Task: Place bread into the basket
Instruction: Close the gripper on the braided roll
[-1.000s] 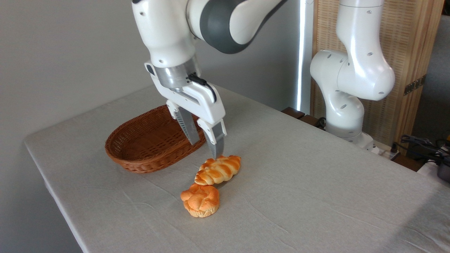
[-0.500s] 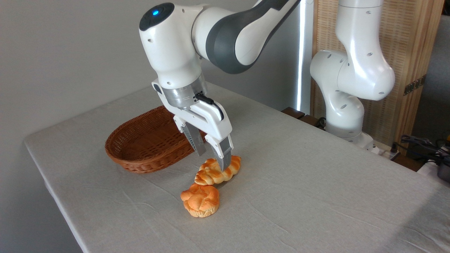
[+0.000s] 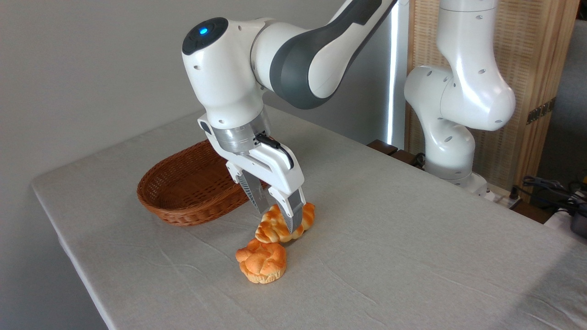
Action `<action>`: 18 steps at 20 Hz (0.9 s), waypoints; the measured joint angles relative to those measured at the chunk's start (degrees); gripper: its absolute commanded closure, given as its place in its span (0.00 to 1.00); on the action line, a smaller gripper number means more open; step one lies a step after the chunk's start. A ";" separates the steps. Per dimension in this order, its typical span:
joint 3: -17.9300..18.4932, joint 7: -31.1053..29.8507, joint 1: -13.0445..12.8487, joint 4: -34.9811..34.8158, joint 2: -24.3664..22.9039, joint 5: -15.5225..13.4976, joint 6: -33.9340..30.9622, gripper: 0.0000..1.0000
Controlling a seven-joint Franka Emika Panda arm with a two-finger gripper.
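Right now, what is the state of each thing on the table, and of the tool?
Loaf: on the table, between the tool's fingers.
Bun: on the table, untouched, just in front of the loaf.
Basket: upright, empty.
Tool: lowered around the loaf; grip cannot be confirmed.

A round knotted orange bun point(image 3: 261, 262) sits on the pale grey cloth-covered surface point(image 3: 390, 256), near the front and a little left of centre; the cloth shows faint creases around it. Behind the surface rises a plain grey wall point(image 3: 91, 68), with a bright vertical light strip point(image 3: 393, 82) at its right end. Further right stands a woven screen in a light wooden frame point(image 3: 536, 59), and at the far right edge a tangle of dark cables point(image 3: 550, 188) lies beside a partly hidden dark object that cannot be made out.
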 measured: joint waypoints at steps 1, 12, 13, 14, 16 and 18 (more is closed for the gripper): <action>0.00 0.00 0.06 0.00 0.04 0.11 0.00 0.00; -0.46 0.01 -0.41 0.00 1.59 4.24 0.19 0.00; -0.54 0.01 -0.42 0.00 1.70 4.24 0.36 0.08; -0.59 0.01 -0.42 0.00 1.74 4.24 0.69 0.25; -0.70 0.01 -0.42 0.00 1.75 4.24 1.58 0.52; -0.77 0.01 -0.42 0.01 1.75 4.24 1.84 0.55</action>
